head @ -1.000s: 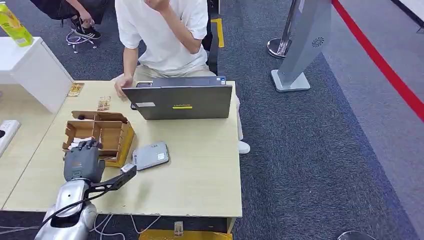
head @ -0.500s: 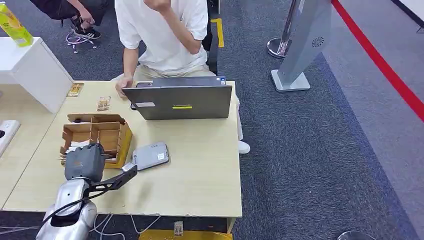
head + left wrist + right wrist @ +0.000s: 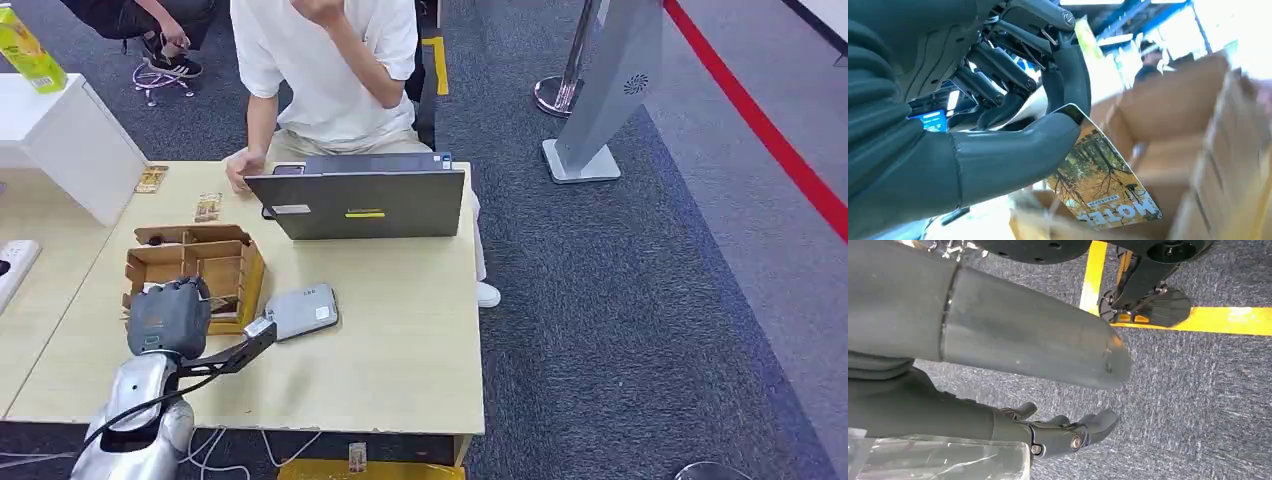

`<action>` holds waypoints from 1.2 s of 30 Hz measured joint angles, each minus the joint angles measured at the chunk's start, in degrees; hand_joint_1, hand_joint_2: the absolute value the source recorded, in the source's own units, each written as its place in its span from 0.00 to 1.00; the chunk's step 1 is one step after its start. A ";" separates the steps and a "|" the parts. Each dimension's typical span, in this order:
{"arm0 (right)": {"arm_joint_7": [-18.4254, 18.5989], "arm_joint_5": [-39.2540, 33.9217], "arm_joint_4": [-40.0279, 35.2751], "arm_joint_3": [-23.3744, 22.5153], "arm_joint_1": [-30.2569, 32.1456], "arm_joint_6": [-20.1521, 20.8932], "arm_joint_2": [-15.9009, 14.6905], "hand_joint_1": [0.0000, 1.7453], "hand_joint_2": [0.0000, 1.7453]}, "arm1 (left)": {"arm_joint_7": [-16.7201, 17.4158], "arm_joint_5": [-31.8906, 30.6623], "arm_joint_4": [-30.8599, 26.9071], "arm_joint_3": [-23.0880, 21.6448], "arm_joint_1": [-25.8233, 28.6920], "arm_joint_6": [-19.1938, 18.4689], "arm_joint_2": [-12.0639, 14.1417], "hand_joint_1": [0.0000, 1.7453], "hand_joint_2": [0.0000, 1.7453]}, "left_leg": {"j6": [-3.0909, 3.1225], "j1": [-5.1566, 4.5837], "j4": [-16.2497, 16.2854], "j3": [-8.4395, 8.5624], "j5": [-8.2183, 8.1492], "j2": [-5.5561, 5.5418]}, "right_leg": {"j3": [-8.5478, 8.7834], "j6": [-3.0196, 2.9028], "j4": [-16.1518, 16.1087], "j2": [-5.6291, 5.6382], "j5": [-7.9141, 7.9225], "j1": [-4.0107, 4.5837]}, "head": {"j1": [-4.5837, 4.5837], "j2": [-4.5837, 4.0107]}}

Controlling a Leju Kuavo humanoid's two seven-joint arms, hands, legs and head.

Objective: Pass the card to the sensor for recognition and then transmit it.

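From the head view I have my left hand (image 3: pixel 168 317) over the near compartments of the cardboard organizer (image 3: pixel 245 262) on the wooden table (image 3: pixel 400 340), with the grey sensor pad (image 3: pixel 300 311) lying just beside the box on its right and a person working at a laptop (image 3: pixel 356 203) at the far edge. In the left wrist view the card (image 3: pixel 1100 182), a forest picture with hotel lettering, is pinched between the thumb and a finger at its top corner, hanging free above the box compartments; the other fingers are curled close behind it. In the right wrist view my right hand (image 3: pixel 1013 385) hangs over the carpet, fingers loosely apart and holding nothing. I judge the pick is done and the lift out of the box is in hand; next I need to carry the card sideways to the sensor and lay its face flat and close over the pad without loosening the pinch.
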 joint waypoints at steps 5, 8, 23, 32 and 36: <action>-0.04 -0.37 0.00 -0.20 0.00 -0.09 0.00 0.00 0.00 | -1.54 0.00 -5.99 -0.15 0.05 -1.36 -1.09 1.00 1.00 | 0.00 -0.01 0.00 0.00 0.00 0.00 | 0.00 0.00 0.00 0.01 0.01 0.00 | 0.00 0.00; -0.04 -0.61 0.00 -0.22 -0.01 -0.09 0.00 0.00 0.00 | -1.56 0.00 -7.73 -0.15 0.11 -1.60 -1.44 1.00 1.00 | 0.00 -0.01 0.00 0.01 0.00 0.00 | 0.01 0.00 0.00 0.00 0.01 0.00 | 0.02 0.00; -0.87 -1.73 -0.02 -1.81 -0.05 -0.57 0.00 0.00 0.00 | -2.28 4.85 -21.71 -8.59 -4.59 -6.40 0.93 1.00 1.00 | -0.02 0.03 0.01 0.00 0.02 -0.02 | -0.02 -0.02 0.00 -0.02 0.05 0.00 | -0.02 0.00; 1.62 4.68 0.02 0.33 -1.73 1.20 0.50 0.00 0.00 | 4.56 0.04 -12.35 -7.32 -21.59 -1.69 7.56 1.00 1.00 | -0.24 0.04 0.00 0.05 0.27 0.03 | -0.09 -0.22 0.17 0.05 0.20 0.08 | -0.02 0.00; 2.23 5.24 0.04 1.38 -2.26 1.33 0.81 0.00 0.00 | 7.07 0.02 -4.41 -7.13 -25.70 -1.07 10.08 1.00 1.00 | -0.25 0.07 -0.01 0.01 0.34 0.01 | -0.14 -0.28 0.23 0.03 0.23 0.11 | -0.02 0.00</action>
